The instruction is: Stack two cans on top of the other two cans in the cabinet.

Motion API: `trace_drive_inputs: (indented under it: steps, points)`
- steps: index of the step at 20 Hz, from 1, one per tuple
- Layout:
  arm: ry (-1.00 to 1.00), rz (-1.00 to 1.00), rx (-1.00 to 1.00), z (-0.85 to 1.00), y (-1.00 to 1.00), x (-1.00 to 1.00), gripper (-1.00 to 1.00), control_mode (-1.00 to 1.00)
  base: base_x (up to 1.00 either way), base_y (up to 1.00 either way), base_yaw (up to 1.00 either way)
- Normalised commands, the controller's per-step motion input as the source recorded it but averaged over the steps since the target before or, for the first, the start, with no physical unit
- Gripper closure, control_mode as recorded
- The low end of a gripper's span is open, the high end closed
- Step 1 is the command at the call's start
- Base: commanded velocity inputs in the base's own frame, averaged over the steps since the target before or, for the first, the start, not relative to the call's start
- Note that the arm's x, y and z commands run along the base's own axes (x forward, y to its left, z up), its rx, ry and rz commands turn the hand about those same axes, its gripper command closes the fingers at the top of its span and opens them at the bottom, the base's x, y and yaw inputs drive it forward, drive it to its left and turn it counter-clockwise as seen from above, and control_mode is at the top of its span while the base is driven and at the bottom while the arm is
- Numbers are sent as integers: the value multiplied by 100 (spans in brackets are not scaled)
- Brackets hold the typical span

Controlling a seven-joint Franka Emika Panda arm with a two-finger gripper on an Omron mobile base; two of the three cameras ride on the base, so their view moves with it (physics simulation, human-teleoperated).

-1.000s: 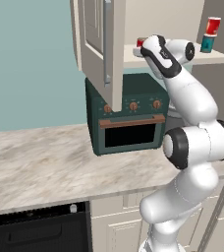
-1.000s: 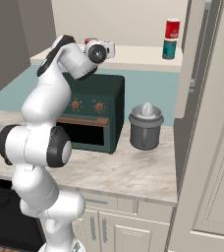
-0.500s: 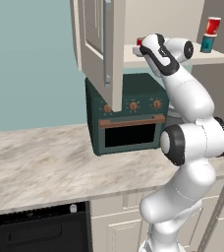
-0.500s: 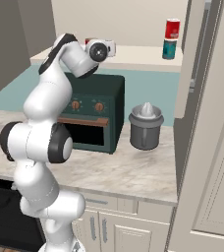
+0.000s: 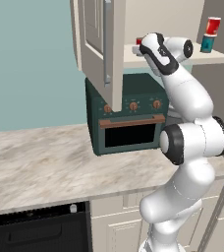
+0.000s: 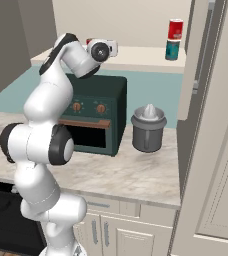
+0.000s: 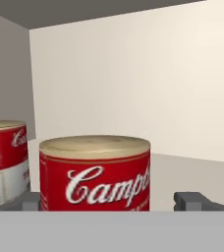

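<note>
A red can with a white label point(image 7: 94, 172) stands on the pale cabinet shelf point(image 7: 192, 170), right in front of my hand. My gripper point(image 7: 111, 201) is open, one fingertip point(image 7: 31, 201) on each side of the can with small gaps. A second red can point(image 7: 3, 162) stands just to its left. In the left base view my gripper point(image 5: 141, 47) is at the shelf's left end, by a sliver of red can point(image 5: 139, 41). Further right, a red can point(image 5: 212, 25) sits on top of a teal can point(image 5: 208, 44); that stack also shows in the right base view, red can point(image 6: 175, 29) on teal can point(image 6: 172, 50).
The open cabinet door point(image 5: 97, 44) with its long metal handle hangs left of my arm. A dark green oven point(image 5: 128, 115) stands on the marble counter point(image 5: 40, 167) under the shelf. A grey juicer point(image 6: 148, 127) sits beside the oven. The other cabinet door point(image 6: 221, 125) stands open on the right.
My hand has edged slightly further in over the shelf's left end toward the red can. The stacked cans have not moved.
</note>
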Motion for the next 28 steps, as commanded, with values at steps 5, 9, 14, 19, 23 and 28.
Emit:
trace_drive_inputs:
  steps: [5, 9, 14, 19, 23, 28]
  points:
    - [0, 0, 0, 0, 0, 0, -100, -100, 0, 0, 0]
    - [0, 0, 0, 0, 0, 0, -100, -100, 0, 0, 0]
    - [0, 0, 0, 0, 0, -10, -100, -100, 0, 0, 0]
    - [0, 0, 0, 0, 0, -7, -100, -100, 0, 0, 0]
    - [0, 0, 0, 0, 0, 0, -100, -100, 0, 0, 0]
    - [0, 0, 0, 0, 0, 0, -100, -100, 0, 0, 0]
